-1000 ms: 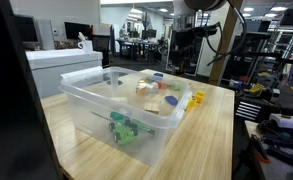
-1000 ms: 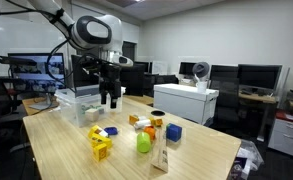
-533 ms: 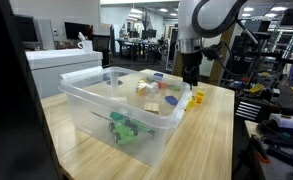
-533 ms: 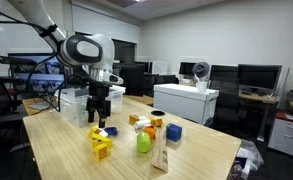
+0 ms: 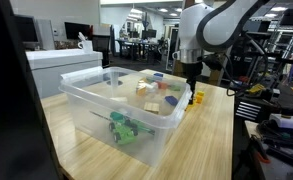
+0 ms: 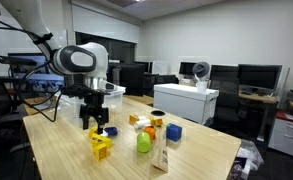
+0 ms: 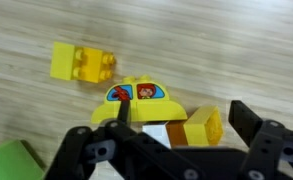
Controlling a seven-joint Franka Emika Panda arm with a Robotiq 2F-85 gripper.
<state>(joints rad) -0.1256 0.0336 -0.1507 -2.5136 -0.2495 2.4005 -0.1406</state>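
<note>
Hovering wide open and empty in the wrist view, the gripper (image 7: 161,125) has the yellow toy car (image 7: 141,100) straight below, between its jaws, with a yellow block (image 7: 81,62) beyond it. In both exterior views it hangs just above the car, a clear bin (image 5: 86,105) beside it and a green block (image 6: 143,143) near

No text, label, brand or number could be read in any view. The yellow toy car (image 7: 146,100) at the middle of the wrist view bore only two small printed pictures of red figures, without lettering. The screens (image 6: 256,78) at the right of an exterior view showed nothing legible.
</note>
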